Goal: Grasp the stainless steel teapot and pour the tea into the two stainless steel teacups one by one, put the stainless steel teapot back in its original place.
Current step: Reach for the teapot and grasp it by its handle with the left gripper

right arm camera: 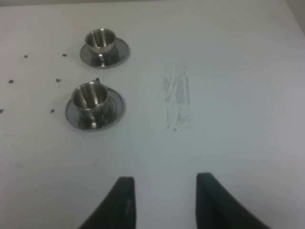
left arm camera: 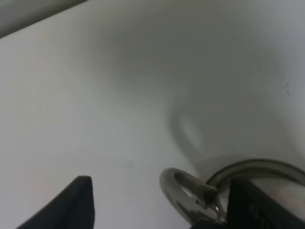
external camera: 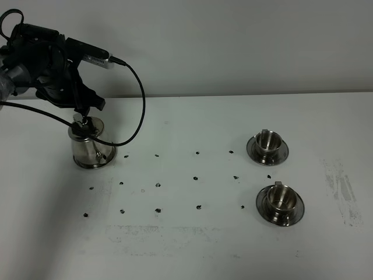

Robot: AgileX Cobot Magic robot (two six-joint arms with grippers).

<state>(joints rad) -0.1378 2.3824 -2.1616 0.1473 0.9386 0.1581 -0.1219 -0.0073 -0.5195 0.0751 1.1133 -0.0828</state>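
Observation:
The stainless steel teapot point(external camera: 88, 147) stands on the table at the left, lid on. My left gripper point(external camera: 81, 119) hangs right over its top. In the left wrist view the left gripper point(left arm camera: 160, 188) is open, and the pot's loop handle point(left arm camera: 183, 198) sits between the fingers, close to one finger point(left arm camera: 252, 205) and well apart from the other. The two stainless steel teacups point(external camera: 267, 143) point(external camera: 280, 199) rest on saucers at the right, one behind the other. My right gripper point(right arm camera: 164, 179) hovers open and empty, short of the cups point(right arm camera: 90, 98) point(right arm camera: 101, 40). The tea is hidden.
Small black marks point(external camera: 157, 185) dot the white tabletop between pot and cups. A grey scuffed patch point(external camera: 344, 192) lies right of the cups. A black cable point(external camera: 137, 111) loops from the left arm down beside the teapot. The wall runs behind the table.

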